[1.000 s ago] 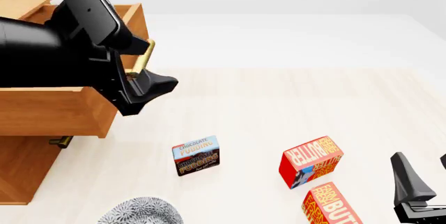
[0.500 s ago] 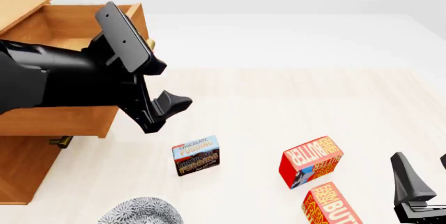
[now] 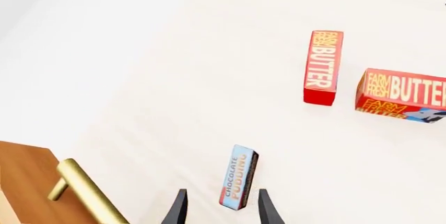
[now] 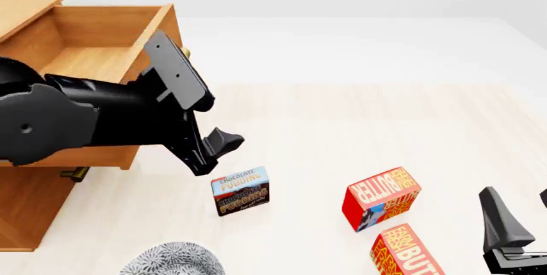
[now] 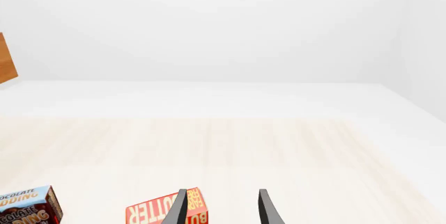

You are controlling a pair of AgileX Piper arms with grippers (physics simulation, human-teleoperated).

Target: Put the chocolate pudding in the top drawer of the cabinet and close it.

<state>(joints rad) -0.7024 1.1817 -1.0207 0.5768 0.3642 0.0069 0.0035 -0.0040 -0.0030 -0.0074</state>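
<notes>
The chocolate pudding [image 4: 241, 190] stands upright on the table in the front view, a small box with a blue top and a brown lower part. My left gripper [image 4: 218, 152] hangs open just above and to its left. In the left wrist view the chocolate pudding [image 3: 238, 177] shows just beyond the open left gripper [image 3: 220, 211], between the lines of its fingers and apart from them. The top drawer [image 4: 86, 38] of the cabinet [image 4: 25, 208] is pulled out and nothing shows in the visible part of its interior. My right gripper [image 4: 519, 216] is open at the near right corner and holds nothing.
Two red butter boxes [image 4: 382, 198] [image 4: 406, 252] lie right of the pudding. A grey patterned dish [image 4: 175, 261] sits at the near edge. The drawer's brass handle [image 3: 87, 192] is close beside my left gripper. A lower drawer's handle [image 4: 75, 174] peeks out under the open drawer.
My left arm has swung away from the drawer handle, down and to the right, towards the pudding. The drawer stays pulled out. The right arm has not moved.
</notes>
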